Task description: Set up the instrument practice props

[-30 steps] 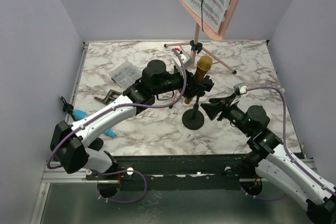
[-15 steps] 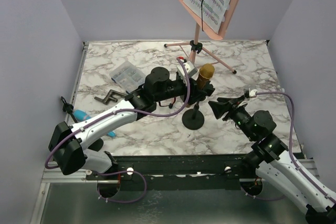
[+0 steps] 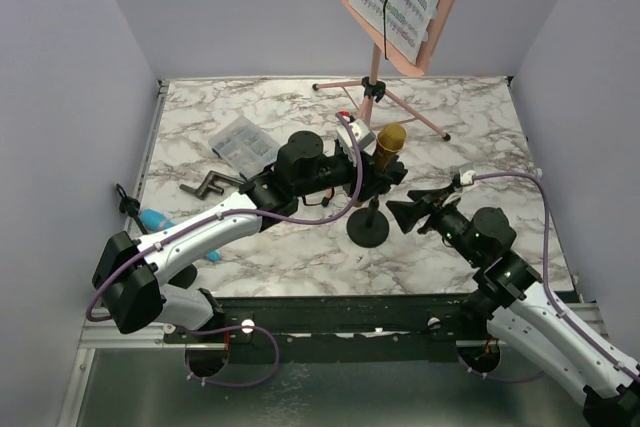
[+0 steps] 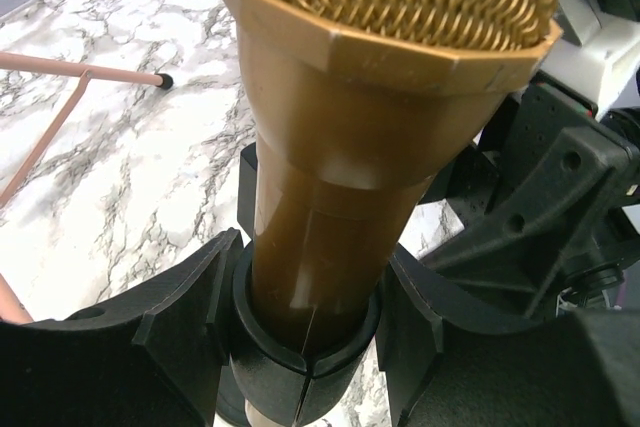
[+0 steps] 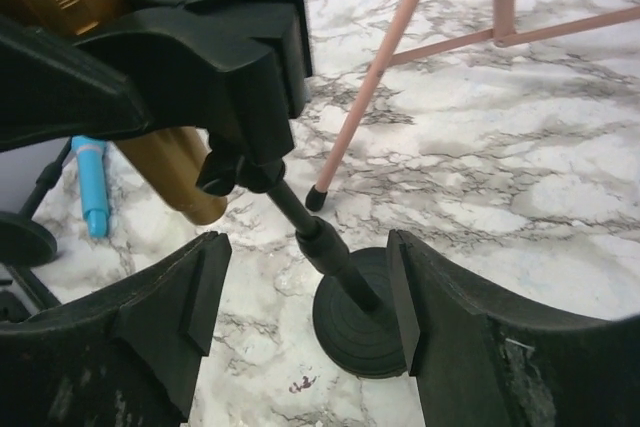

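Gold microphone [image 4: 330, 147] seated in mic mount [image 3: 369, 230] clip at desk [image 3: 280, 247] middle, left fingers [image 4: 180, 307] clamped on clip ring; right fingers [image 5: 440, 317] spread open short of mount stem, not touching.

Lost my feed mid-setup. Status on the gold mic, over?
Left fingers shut on gold microphone at mic mount clip. Right fingers open, pointing at its pole, not touching. Pink rack leg close behind, clear.

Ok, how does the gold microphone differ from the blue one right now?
The gold microphone sits tilted and raised in the clip of the mic stand; the blue microphone lies flat on the table. The left gripper is shut around the gold one at the clip; the blue one is unheld, partly hidden by the left arm. Both are handheld-shaped.
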Motion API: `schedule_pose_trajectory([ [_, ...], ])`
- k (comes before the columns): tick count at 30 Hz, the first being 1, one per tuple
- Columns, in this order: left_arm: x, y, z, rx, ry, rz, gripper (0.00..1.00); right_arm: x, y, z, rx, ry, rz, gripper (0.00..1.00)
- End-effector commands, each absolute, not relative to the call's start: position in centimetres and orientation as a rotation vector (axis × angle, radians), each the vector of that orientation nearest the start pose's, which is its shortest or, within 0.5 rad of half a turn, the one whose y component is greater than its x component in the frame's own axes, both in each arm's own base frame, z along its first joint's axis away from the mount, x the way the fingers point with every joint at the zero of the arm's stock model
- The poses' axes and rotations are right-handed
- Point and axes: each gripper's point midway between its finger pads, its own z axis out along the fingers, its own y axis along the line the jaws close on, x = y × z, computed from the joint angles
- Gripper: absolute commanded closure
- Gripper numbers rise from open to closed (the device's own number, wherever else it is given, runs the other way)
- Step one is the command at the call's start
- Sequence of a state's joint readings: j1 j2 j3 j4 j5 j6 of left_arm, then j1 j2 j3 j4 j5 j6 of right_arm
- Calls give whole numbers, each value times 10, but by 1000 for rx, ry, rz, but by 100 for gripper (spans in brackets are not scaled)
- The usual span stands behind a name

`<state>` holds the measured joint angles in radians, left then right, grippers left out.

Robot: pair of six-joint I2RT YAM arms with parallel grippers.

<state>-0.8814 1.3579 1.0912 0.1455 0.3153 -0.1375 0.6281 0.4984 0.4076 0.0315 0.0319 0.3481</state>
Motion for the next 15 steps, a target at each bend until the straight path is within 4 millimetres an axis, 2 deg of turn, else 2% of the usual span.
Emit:
schedule_pose_trajectory([
  [1,235,-378,268,875,1692,-985,74,212,199,221,-367,1626,833,25],
  [4,234,-377,284,844,1682,-1003,41,209,213,210,-457,1589,876,22],
  [8,228,-370,311,796,1659,-1039,7,214,215,197,-467,1517,868,22],
  [9,225,-366,314,795,1668,-1043,1,216,215,195,-464,1498,861,23],
  [15,210,-335,335,731,1693,-1038,1,235,214,190,-432,1456,787,34],
])
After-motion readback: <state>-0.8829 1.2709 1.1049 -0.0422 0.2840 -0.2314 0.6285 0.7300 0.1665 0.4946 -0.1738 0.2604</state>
